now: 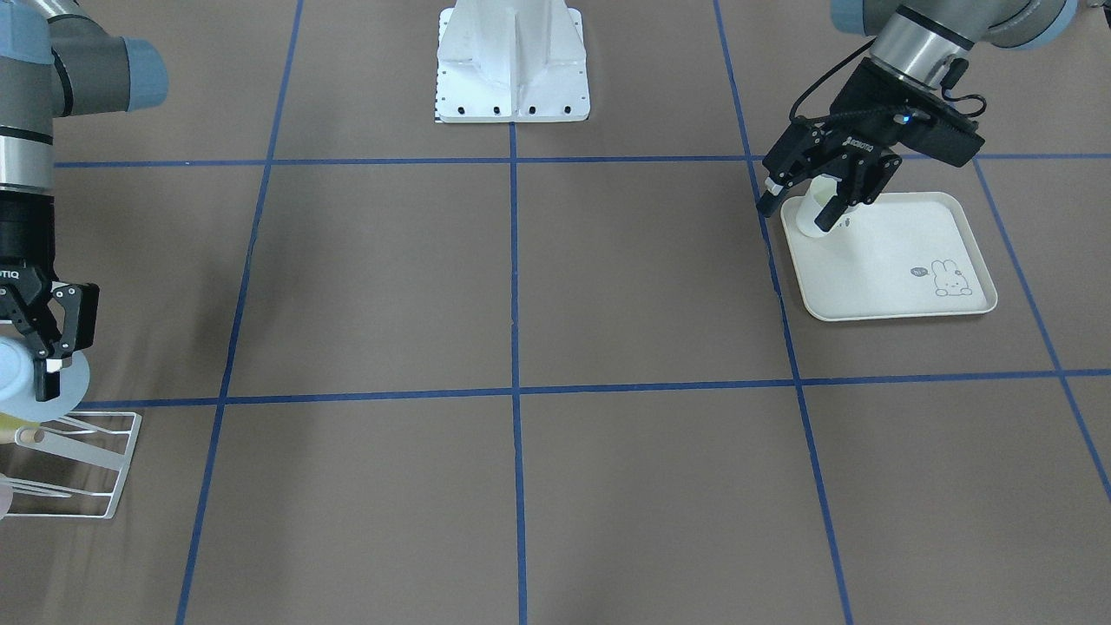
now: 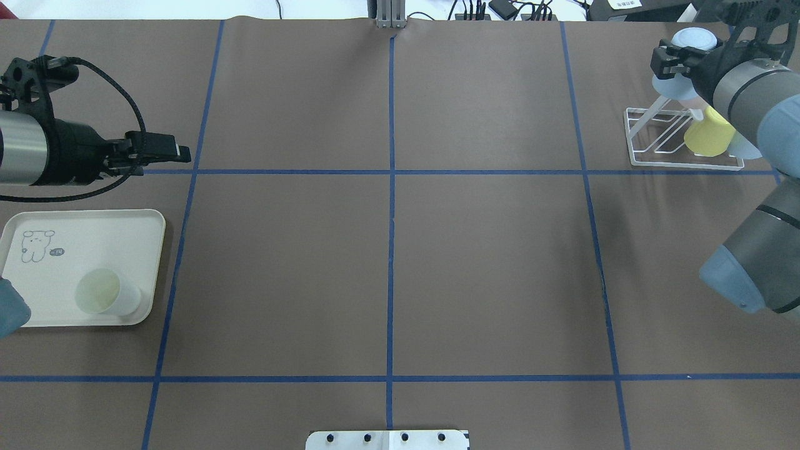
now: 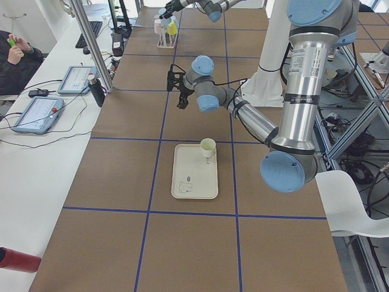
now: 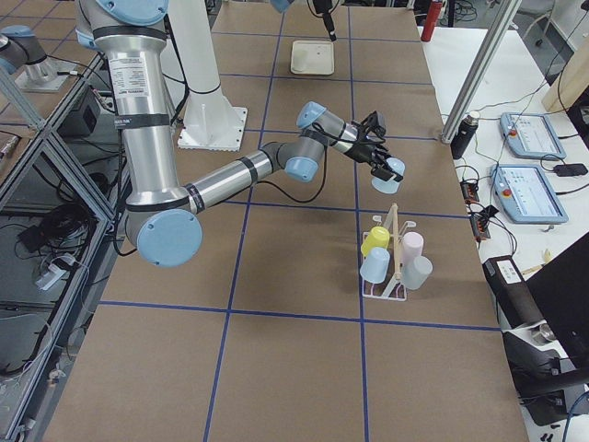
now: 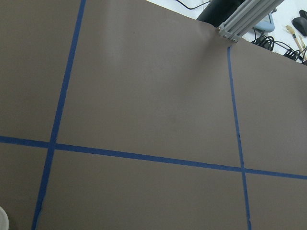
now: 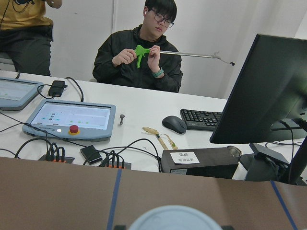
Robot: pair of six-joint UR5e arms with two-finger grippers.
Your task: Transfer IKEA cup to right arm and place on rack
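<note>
Blue cup (image 2: 695,39) clamped in right tool (image 2: 676,62) above rack (image 4: 395,230) (yellow cup (image 2: 706,137) hung there); left tool (image 1: 798,213) spread wide, empty.

Robotics lab. You see a brown-papered table (image 2: 487,262) marked into a grid by blue tape (image 2: 281,172), with teach pendants (image 6: 72,117) carrying red stop buttons (image 6: 73,129), a monitor (image 6: 261,86), a keyboard (image 6: 204,119) and cables (image 6: 139,146) alongside.
</note>
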